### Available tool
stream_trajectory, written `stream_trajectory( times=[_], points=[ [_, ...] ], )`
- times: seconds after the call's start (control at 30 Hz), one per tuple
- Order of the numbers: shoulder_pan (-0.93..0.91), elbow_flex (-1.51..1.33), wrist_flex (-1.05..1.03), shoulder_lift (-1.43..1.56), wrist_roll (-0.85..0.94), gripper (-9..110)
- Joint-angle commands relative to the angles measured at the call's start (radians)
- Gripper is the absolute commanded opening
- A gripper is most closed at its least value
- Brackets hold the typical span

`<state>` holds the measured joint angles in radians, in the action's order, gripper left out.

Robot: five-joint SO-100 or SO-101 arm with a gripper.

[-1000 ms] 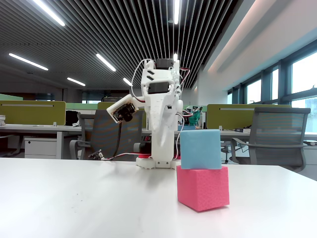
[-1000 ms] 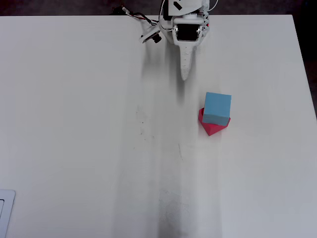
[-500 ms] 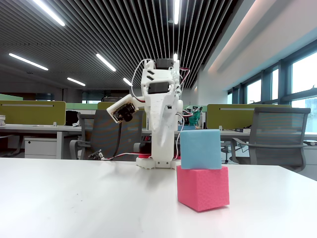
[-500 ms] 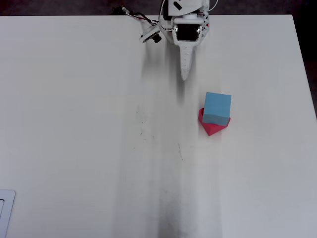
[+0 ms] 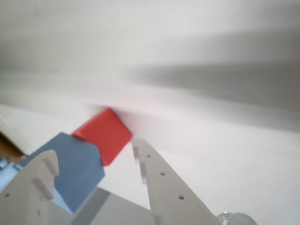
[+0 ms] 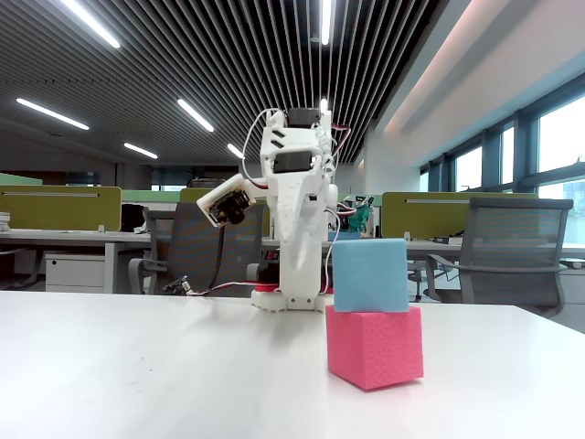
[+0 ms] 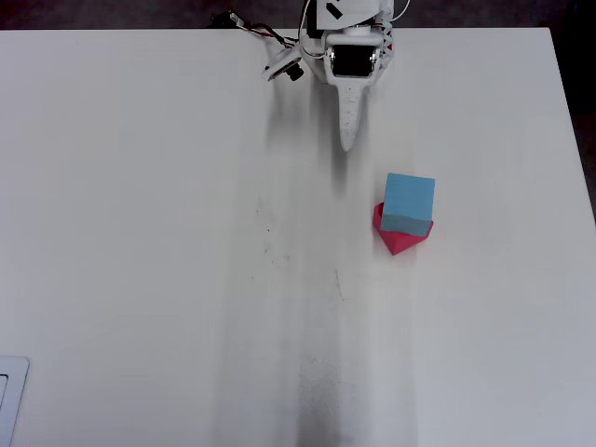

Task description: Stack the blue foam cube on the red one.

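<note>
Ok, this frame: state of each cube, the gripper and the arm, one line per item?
blue cube: resting on top of the red cube, upright, twisted relative to it, not held.
red cube: on the table, carrying the blue cube, corners poking out beneath it in the overhead view.
gripper: apart from the stack, holding nothing; open or shut cannot be told.
arm: folded at its base, behind the stack.

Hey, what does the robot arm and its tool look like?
The arm is white plastic with black motor blocks, looped white and red cables, and a small black camera on a white side bracket. The tool has flat white fingers with small round holes and notched edges.
</note>
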<state>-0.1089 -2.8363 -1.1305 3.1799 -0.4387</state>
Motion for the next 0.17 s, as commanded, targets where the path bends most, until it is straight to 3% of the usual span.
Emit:
stream_trajectory(
  times=[0.0, 0.13],
  points=[
    [0.0, 0.006, 0.005, 0.005, 0.006, 21],
    [0.0, 0.006, 0.005, 0.005, 0.006, 21]
  ],
)
